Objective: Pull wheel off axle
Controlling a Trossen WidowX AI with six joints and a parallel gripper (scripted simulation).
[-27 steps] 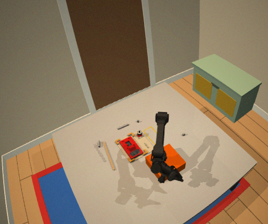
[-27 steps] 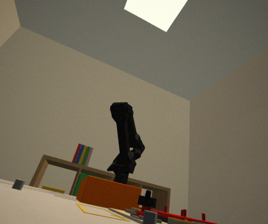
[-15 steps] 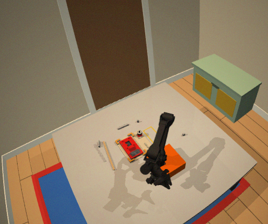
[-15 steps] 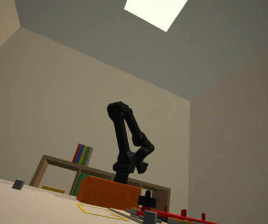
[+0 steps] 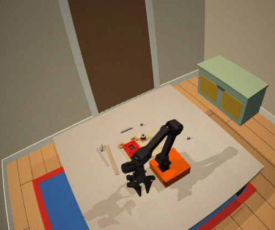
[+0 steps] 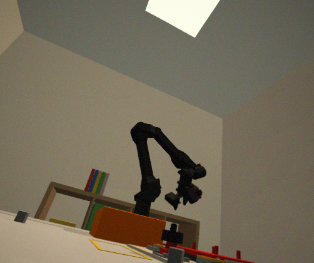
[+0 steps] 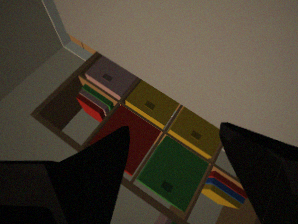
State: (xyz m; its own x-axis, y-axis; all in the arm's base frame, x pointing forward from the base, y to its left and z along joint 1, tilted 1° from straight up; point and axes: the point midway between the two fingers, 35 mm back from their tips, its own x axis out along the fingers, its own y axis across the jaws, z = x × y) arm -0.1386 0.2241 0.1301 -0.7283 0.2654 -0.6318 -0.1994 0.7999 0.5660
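Gripper (image 5: 142,189): raised above the table (image 5: 217,137), fingers apart, nothing between them. Wheel (image 5: 143,136): on its upright axle, well behind the gripper beyond the red plate (image 5: 131,148); dark in exterior view (image 6: 172,235). Marked area (image 5: 154,137): yellow outline just beside the wheel. Risk, as judged: the descent could clip the red plate or nearby small parts, or the jaws could close off-centre and tilt the wheel on the axle, jamming it. Brands, labels, writing: none legible.
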